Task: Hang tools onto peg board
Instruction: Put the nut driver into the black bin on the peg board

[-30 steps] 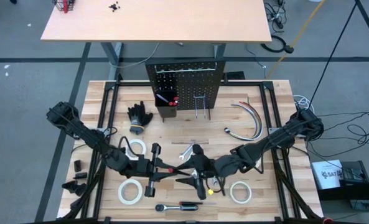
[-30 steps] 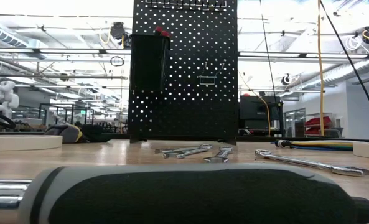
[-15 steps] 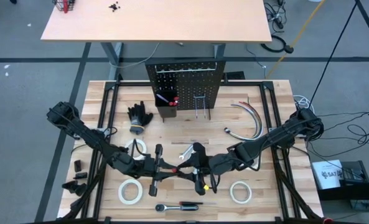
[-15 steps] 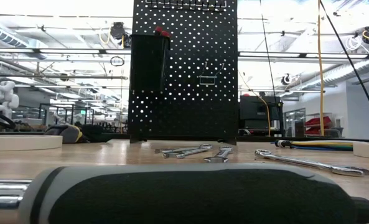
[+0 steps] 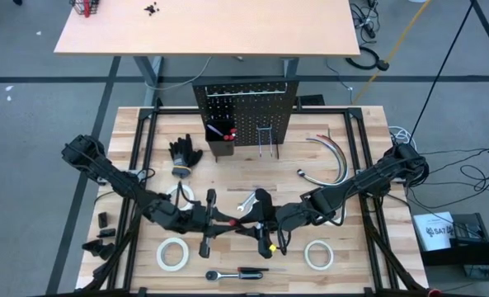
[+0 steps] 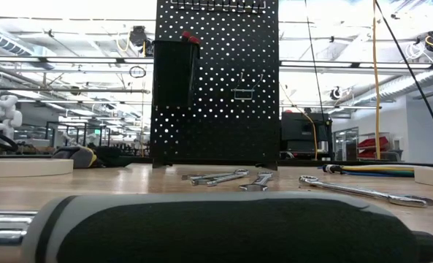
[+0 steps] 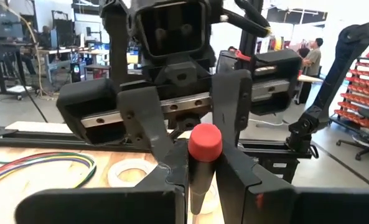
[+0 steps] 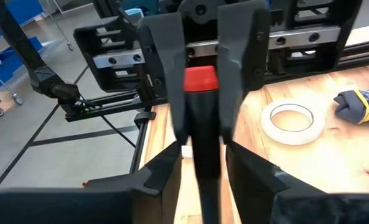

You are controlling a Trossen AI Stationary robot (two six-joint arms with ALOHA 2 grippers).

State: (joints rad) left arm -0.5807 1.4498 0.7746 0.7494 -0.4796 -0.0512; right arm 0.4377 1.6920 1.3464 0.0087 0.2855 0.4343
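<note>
High view shows both grippers meeting mid-table over a red-capped screwdriver (image 5: 237,223): left gripper (image 5: 224,223) clamps it, while right gripper (image 5: 251,224) narrows its fingers around the shaft, apparently a handover so it can reach the peg board (image 5: 246,115).

Wooden table (image 5: 145,140) — tape rolls (image 5: 171,253), wrenches (image 6: 216,176), gloves (image 5: 184,154), ratchet (image 5: 236,272), peg board (image 5: 246,115).

You have a pair of black gloves (image 5: 184,155) lying on the slatted wooden worktop (image 5: 362,165) toward its far left, and thin curved cables (image 5: 331,161) toward its far right. Beyond it stands a tan table (image 5: 203,26) on the grey floor (image 5: 30,124)
</note>
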